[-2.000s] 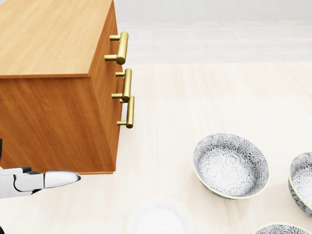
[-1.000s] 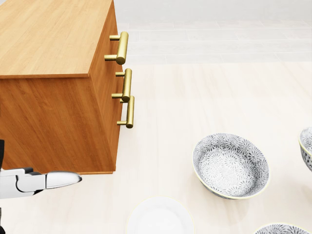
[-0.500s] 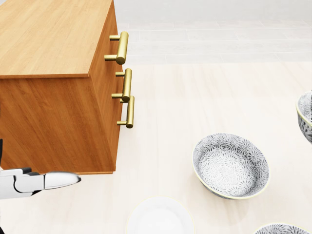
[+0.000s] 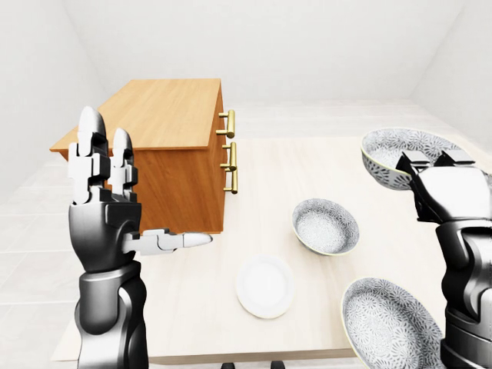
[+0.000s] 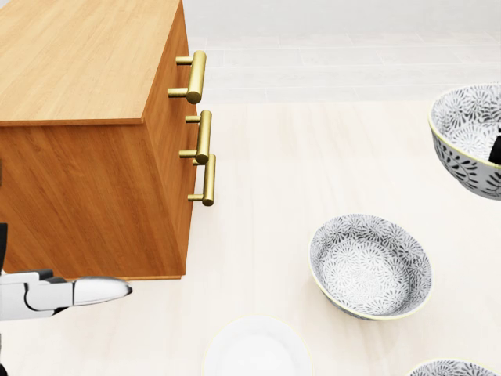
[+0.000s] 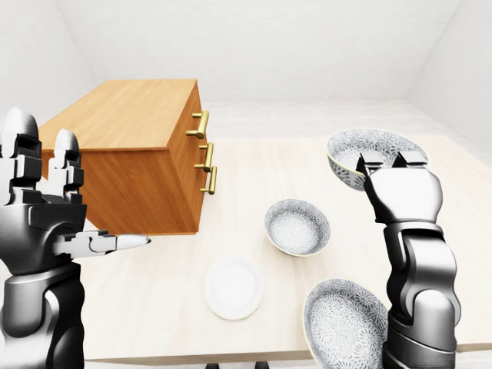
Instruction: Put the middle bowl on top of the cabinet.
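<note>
half done: gripping the grey floral ceramic bowl (image 6: 369,146) aloft, clamped in the silver right hand (image 6: 400,196); next likely swinging left onto the orange wooden cabinet (image 6: 123,115).

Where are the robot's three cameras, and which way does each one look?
Left-eye view: on the head, facing ahead over the table; shows the open left hand and the right hand gripping the lifted bowl.
Right-eye view: beside it, facing the same way; same two hands.
Head view: on the head, tilted down at the cabinet; only a left finger shows clearly.
Shared: both eyes show nearly one picture.
</note>
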